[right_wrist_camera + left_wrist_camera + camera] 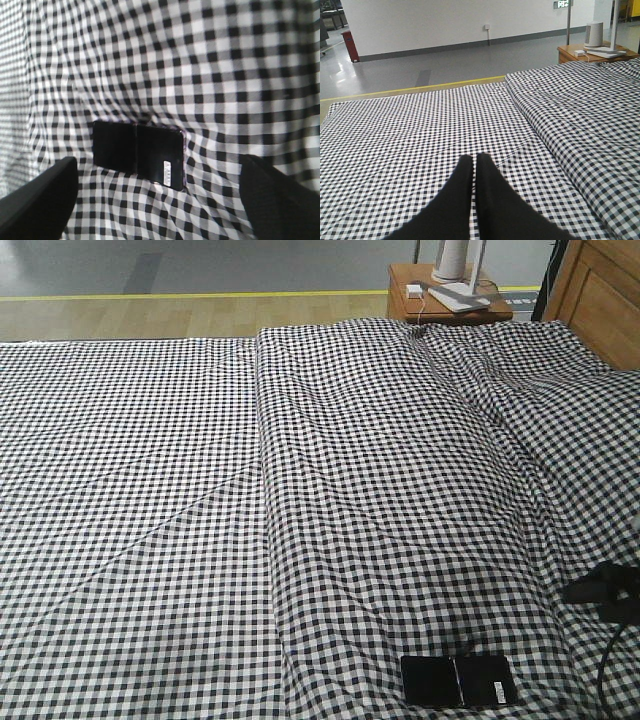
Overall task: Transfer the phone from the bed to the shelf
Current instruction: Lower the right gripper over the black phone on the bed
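phone [460, 680] flat on checked bed [150, 490] | right hand [157, 162] spread wide, fingers [40, 200] either side of phone | left hand [474, 159] pinched closed, empty | bedside surface [440, 305] with white items far beyond phone

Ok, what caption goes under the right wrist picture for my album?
The right gripper, wide open, poised over the black phone on the checked bed.

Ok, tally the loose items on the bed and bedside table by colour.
Black: 1, the phone
White: 3, a cylinder, a flat base, a small box
Total: 4
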You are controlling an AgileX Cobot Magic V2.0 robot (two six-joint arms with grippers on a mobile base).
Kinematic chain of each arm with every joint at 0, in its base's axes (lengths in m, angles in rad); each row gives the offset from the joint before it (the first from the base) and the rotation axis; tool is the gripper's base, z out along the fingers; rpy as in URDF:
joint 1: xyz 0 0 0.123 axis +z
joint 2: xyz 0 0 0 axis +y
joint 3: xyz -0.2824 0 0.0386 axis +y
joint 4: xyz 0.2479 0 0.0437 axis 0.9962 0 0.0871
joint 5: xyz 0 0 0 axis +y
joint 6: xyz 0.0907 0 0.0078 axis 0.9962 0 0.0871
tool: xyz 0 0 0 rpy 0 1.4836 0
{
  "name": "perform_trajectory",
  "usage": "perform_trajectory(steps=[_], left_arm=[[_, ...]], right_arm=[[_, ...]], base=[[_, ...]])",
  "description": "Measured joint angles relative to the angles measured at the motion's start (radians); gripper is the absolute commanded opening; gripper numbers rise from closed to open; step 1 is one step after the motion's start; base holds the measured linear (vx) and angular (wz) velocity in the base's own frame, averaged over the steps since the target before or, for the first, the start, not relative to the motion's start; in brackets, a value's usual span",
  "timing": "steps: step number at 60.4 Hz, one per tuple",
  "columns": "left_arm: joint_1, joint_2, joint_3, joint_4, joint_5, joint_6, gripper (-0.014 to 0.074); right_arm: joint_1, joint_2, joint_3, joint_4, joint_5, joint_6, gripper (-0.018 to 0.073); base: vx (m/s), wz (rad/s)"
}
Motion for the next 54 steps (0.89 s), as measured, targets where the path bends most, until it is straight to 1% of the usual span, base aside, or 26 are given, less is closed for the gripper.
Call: perform_trajectory(steps=[10, 19, 33, 48, 54], left_arm=[[0.000, 0.000, 0.000, 0.000, 0.000, 0.000, 0.0001], [0.000, 0.000, 0.000, 0.000, 0.000, 0.000, 0.0001], [0.000, 0.000, 0.000, 0.000, 0.000, 0.000, 0.0001], [0.000, 0.000, 0.000, 0.000, 0.000, 0.000, 0.0001], [0.000, 0.000, 0.000, 0.000, 0.000, 0.000, 0.0001]], right_arm=[[0.000, 0.118, -0.071, 0.018, 0.083, -0.002, 0.0604], [0.023, 0.201, -0.113, 0.019, 0.117, -0.006, 0.0598], [0.092, 0.286, -0.124, 0.021, 0.109, -0.033, 0.0594], [0.095, 0.332, -0.125, 0.022, 0.102, -0.040, 0.0594], [0.095, 0.355, -0.125, 0.037, 0.101, -0.042, 0.0594]], base=[[0.00, 0.00], [0.00, 0.00], [0.00, 0.00], [0.00, 0.00], [0.00, 0.00]])
